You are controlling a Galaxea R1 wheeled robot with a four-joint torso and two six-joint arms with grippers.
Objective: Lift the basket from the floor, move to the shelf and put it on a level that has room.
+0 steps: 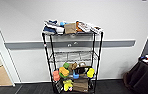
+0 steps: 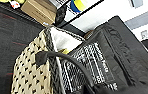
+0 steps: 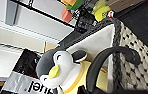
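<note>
The wire shelf [image 1: 72, 60] stands against a white wall on the dark carpet floor [image 1: 110, 87]. Its top tier carries boxes and blue cloth, its second tier [image 1: 72, 56] is a bare silver grid, and colourful toys [image 1: 63, 71] crowd the tier below. The woven basket [image 2: 32, 72] shows close in both wrist views, over the carpet near the rack's foot, with a plush penguin [image 3: 58, 68] inside. I cannot tell how either gripper's fingers stand.

Head high facing shelf [image 1: 72, 60]; wrists near basket [image 2: 32, 72].
</note>
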